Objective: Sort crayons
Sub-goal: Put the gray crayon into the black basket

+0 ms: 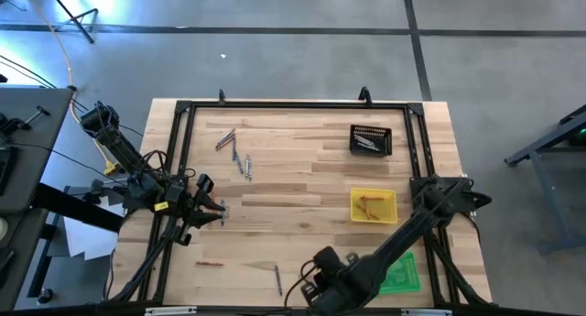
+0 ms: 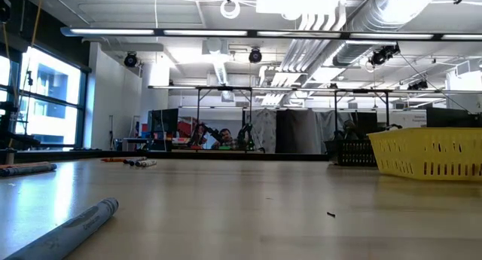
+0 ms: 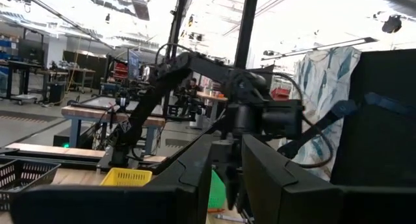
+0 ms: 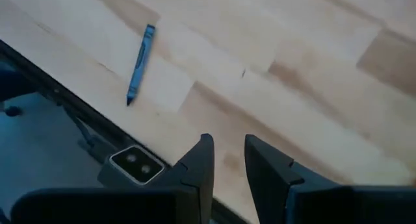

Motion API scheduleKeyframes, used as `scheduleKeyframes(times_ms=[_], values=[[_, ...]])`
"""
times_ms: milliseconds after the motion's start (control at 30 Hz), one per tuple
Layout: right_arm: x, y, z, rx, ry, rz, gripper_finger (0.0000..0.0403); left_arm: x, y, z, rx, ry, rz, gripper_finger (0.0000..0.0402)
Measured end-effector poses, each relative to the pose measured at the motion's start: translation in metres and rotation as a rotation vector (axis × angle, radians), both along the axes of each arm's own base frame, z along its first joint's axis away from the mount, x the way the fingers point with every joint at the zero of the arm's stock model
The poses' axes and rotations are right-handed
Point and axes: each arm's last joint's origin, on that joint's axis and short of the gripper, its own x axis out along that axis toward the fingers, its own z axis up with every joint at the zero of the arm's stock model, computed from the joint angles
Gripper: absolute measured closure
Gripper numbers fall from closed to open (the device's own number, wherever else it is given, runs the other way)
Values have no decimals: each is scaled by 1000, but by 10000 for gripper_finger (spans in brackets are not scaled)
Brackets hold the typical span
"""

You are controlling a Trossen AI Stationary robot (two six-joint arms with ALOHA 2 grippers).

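Closest to the low camera, one grey crayon (image 2: 71, 228) lies on the counter (image 2: 248, 207) with its blunt end pointing away; its wrapper shows no legible print. Another crayon (image 2: 26, 169) rests at the far left edge, and a few more crayons (image 2: 135, 163) lie in a small cluster farther back. At the right stands the yellow tray (image 2: 429, 152), with a black tray (image 2: 352, 151) behind it. A person sits in the room beyond.

From above, the wooden counter (image 1: 302, 183) carries a scatter of crayons (image 1: 235, 151) in its upper left part, an orange-red crayon (image 1: 210, 263) and a grey crayon (image 1: 278, 279) near the lower edge. The black tray (image 1: 371, 140) holds silvery crayons, the yellow tray (image 1: 374, 205) holds orange-red ones, and the green tray (image 1: 401, 275) sits partly under the right arm. The left tool (image 1: 216, 212) hovers at the counter's left side; the right tool (image 1: 298, 293) hangs at the lower edge, just beside the grey crayon.

Through the left wrist camera, the left tool (image 3: 226, 178) has its fingers parted by a narrow gap with nothing between them, facing the right arm and the yellow tray (image 3: 126, 177).

Through the right wrist camera, the right tool (image 4: 229, 160) also stands slightly open and empty above bare wood, with the single crayon (image 4: 140, 63) lying apart from it near the counter's edge. No writing is readable anywhere.
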Motion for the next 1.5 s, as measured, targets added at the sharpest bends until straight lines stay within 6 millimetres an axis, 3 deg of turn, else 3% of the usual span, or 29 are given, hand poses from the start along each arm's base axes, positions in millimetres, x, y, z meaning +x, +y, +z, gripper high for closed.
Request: scheduleKeyframes(times_ms=[333, 733, 800, 933, 1133, 1500], values=[[-6, 26, -2, 90, 173, -142, 322, 0, 0, 0, 3, 3, 0, 328], [-46, 63, -9, 200, 257, -328, 322, 0, 0, 0, 4, 3, 0, 328], [-50, 68, -13, 201, 268, -340, 322, 0, 0, 0, 4, 3, 0, 328], [-47, 77, -40, 215, 385, -326, 322, 0, 0, 0, 4, 3, 0, 328], [-44, 81, -56, 216, 426, -295, 322, 0, 0, -1, 4, 4, 0, 328], [-41, 78, -57, 136, 328, -275, 322, 0, 0, -1, 5, 4, 0, 328]])
